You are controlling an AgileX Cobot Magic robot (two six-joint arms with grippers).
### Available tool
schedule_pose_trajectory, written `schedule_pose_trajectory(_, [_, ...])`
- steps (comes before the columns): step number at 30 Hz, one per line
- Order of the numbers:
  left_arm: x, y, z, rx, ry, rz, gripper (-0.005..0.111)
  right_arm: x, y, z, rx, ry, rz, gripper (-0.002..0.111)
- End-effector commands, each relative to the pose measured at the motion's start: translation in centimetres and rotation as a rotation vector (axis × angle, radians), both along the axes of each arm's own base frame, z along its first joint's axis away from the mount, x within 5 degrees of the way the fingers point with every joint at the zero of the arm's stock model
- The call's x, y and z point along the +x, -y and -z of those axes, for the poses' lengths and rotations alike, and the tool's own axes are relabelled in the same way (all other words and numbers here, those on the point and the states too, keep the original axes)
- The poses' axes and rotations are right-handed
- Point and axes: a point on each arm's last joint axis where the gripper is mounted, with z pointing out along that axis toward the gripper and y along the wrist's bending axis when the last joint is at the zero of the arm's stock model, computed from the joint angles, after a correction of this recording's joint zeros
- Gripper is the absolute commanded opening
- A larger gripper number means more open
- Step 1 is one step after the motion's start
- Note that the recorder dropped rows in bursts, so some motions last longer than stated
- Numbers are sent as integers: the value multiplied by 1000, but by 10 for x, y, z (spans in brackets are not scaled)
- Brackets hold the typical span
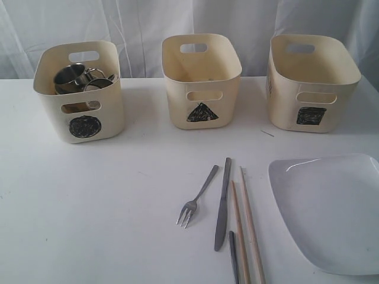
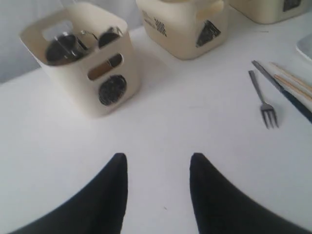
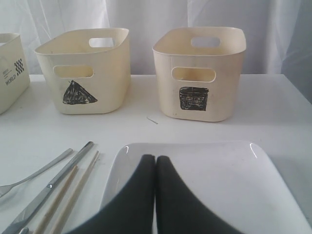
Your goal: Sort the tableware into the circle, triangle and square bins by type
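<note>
Steel mugs (image 1: 74,78): shiny, inside the circle bin (image 1: 53,112), at the left of the row.
Triangle bin (image 1: 177,100), square bin (image 1: 284,100): cream, in line to its right.
Fork (image 1: 197,198): steel, flat on the table (image 1: 89,207), tines nearest, handle slanting away rightward.
Knife (image 1: 223,204): just right of the fork, long axis near-to-far, tip nearest.
Chopsticks (image 1: 246,225): wooden, parallel, beside the knife on roughly the same axis.
Plate (image 1: 331,207): white, squarish, glossy, far right.
Left gripper (image 2: 158,185): fingers parted, empty, above bare table.
Right gripper (image 3: 155,185): fingers pressed together, gripping nothing, over the plate.
</note>
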Motion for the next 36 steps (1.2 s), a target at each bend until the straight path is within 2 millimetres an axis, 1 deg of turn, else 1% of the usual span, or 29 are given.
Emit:
schedule_pose_trajectory(1, [8,-1,6,62,141,2,47,0,0,1,-3,8,-4,0])
schedule_pose_trajectory(5, [12,-2,31,9,165,-34,47,0,0,1,-3,8,-4,0])
schedule_pose_trajectory(8, [10,-3,51,-28,190,-54,47,0,0,1,-3,6,-4,0])
schedule_pose_trajectory(10, [14,-4,66,-36,166,-70,47,0,0,1,-3,6,-4,0])
schedule_pose_trajectory(13, [16,-6,77,-78,100,-115,48,0,0,1,0,6,-3,0])
schedule_pose_trajectory(15, [18,-13,83,-59,86,-187,52,0,0,1,0,6,-3,0])
schedule_pose_trajectory(16, [20,-16,86,-81,102,-229,54,0,0,1,0,8,-3,0])
schedule_pose_trajectory(18, [26,-19,92,-96,207,-267,56,0,0,1,0,8,-3,0])
schedule_pose_trajectory(19, [27,-20,94,-109,259,-276,56,0,0,1,0,8,-3,0])
schedule_pose_trajectory(20, [28,-20,89,-121,303,-280,56,0,0,1,0,8,-3,0])
schedule_pose_trajectory(21, [27,-20,93,-112,269,-277,56,0,0,1,0,8,-3,0])
schedule_pose_trajectory(27, [27,-20,93,-105,262,-276,56,0,0,1,0,6,-3,0])
schedule_pose_trajectory(32, [28,-21,94,-202,233,-309,56,0,0,1,0,6,-3,0])
schedule_pose_trajectory(36, [27,-21,97,-226,190,-323,56,0,0,1,0,6,-3,0])
